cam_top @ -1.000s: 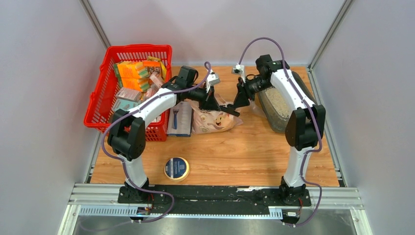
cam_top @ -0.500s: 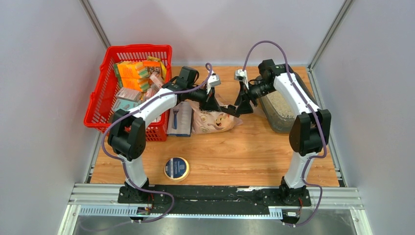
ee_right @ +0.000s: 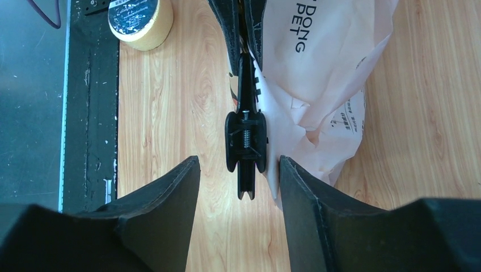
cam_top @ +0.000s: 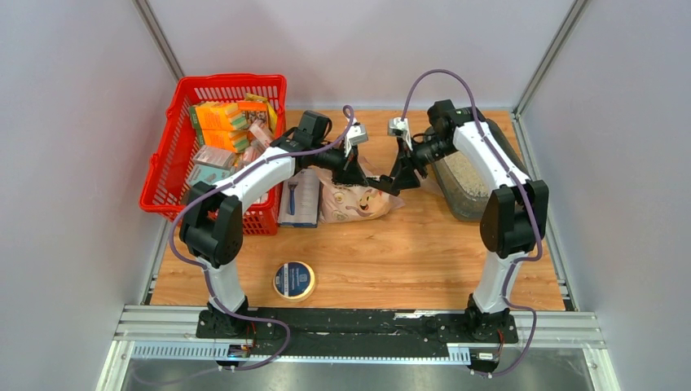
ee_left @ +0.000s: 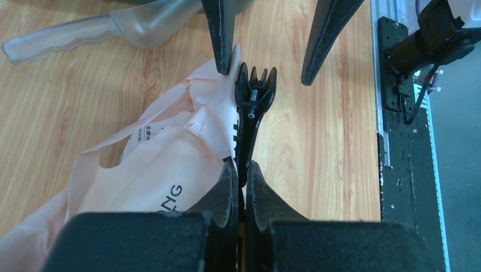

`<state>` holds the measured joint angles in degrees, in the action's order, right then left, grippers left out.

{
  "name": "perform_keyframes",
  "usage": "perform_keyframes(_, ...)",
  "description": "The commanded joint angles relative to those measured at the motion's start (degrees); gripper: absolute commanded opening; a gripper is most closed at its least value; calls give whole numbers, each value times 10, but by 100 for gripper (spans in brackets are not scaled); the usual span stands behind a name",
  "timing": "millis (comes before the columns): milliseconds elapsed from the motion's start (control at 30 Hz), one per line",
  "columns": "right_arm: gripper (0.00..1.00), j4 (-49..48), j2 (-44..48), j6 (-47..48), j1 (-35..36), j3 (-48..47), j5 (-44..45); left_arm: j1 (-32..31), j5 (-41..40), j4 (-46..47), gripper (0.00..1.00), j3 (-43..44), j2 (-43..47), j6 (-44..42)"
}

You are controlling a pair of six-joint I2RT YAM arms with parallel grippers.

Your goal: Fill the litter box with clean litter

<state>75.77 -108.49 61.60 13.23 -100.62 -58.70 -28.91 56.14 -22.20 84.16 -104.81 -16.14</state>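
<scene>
The dark grey litter box (cam_top: 456, 205) lies at the right of the table with pale clean litter (cam_top: 463, 174) in it, partly hidden by the right arm. Left of it lies a pale pink bag (cam_top: 358, 200) (ee_left: 159, 170) (ee_right: 323, 56) with a black clip (ee_left: 253, 107) (ee_right: 245, 141) on its edge. My left gripper (cam_top: 364, 181) (ee_left: 241, 174) is shut on the clip's jaw end. Facing it, my right gripper (cam_top: 391, 182) (ee_right: 238, 164) is open, with the clip's handle end between its fingers (ee_right: 176, 209), untouched by either. Its right finger brushes the bag's edge.
A red mesh basket (cam_top: 167, 163) full of boxes stands at the left, with a razor pack (cam_top: 299, 195) beside it. A tape roll (cam_top: 294, 280) (ee_right: 139, 20) lies near the front edge. A clear plastic scoop (ee_left: 113, 28) rests beyond the bag.
The right gripper's jaws have spread wider and it has shifted slightly toward the front around the clip's handle. The left arm and bag have not moved.
</scene>
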Motion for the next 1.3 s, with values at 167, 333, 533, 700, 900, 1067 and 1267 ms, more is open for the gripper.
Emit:
perform_keyframes(167,52,-5,-6,0,28,-14,2,-3,-2,37,0,22,6,9)
perform_keyframes(333,45,-33,-2,-33,28,-10,11,-3,-2,40,0,24,3,15)
perform_keyframes(533,9,-54,-6,-56,33,-13,10,-3,-10,60,0,28,-3,37)
perform_keyframes(700,0,-48,12,-64,24,-19,2,-2,-10,44,34,41,-6,51)
perform_keyframes(900,0,38,18,-18,-32,-79,1,5,27,13,41,36,12,12)
perform_keyframes(1067,0,80,20,3,-58,-106,4,3,25,26,41,40,-10,15)
perform_keyframes(1267,0,100,14,1,-63,-85,-23,-9,10,65,41,67,-41,43)
